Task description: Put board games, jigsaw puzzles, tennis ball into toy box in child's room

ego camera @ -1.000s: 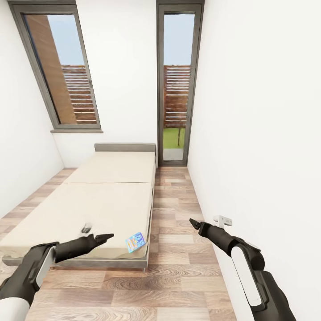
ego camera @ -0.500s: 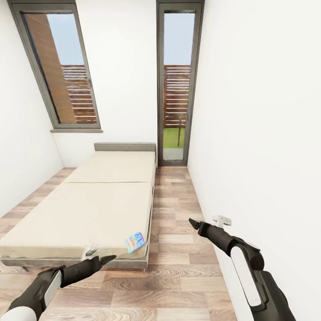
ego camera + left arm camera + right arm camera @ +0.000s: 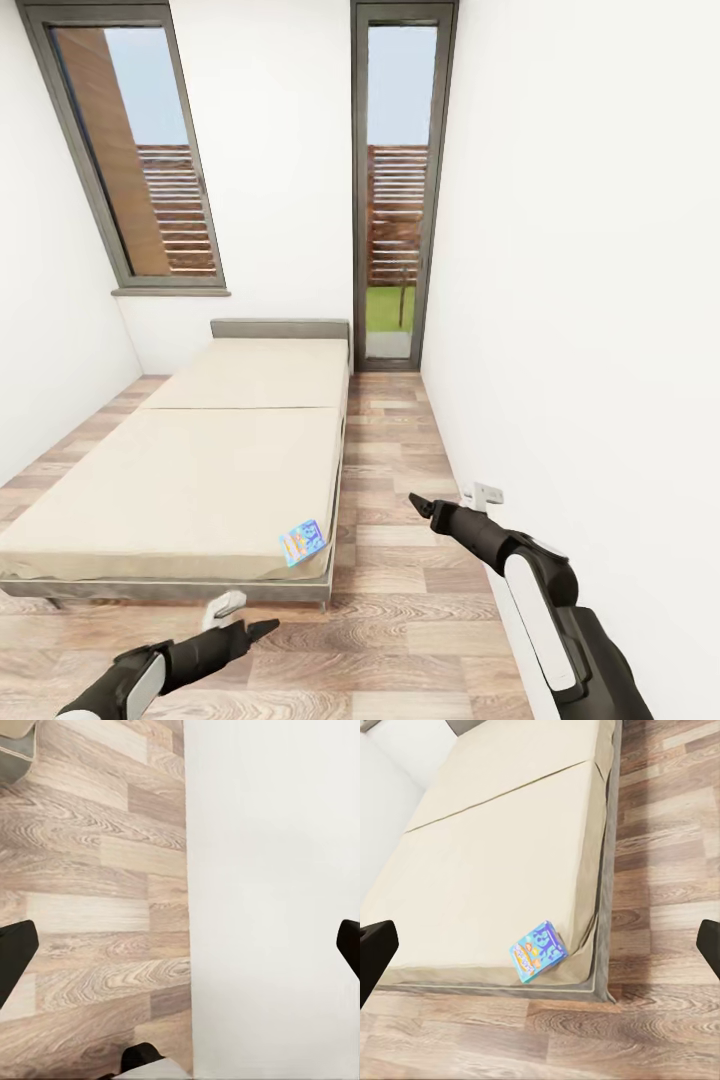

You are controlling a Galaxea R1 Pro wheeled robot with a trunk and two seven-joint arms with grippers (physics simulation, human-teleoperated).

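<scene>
One board game (image 3: 303, 542), a flat box with a blue and orange cover, lies on the near right corner of the cream bed (image 3: 220, 450). In the right wrist view the board game (image 3: 537, 950) sits straight ahead between the two spread fingers (image 3: 375, 952). My right gripper (image 3: 415, 503) is open and hovers over the floor to the right of the bed, well apart from the box. Low over the floor in front of the bed's foot, my left gripper (image 3: 265, 627) is open and empty. The toy box, table, jigsaw puzzles and tennis ball are out of view.
A wood-plank floor strip (image 3: 390, 470) runs between the bed and the white right wall (image 3: 580, 300). A small white fitting (image 3: 486, 493) sits on my right arm. A glass door (image 3: 398, 200) and a window (image 3: 135, 150) are at the far end.
My left arm has dropped from above the bed's near corner to low over the floor in front of the bed. The right gripper has shifted slightly left.
</scene>
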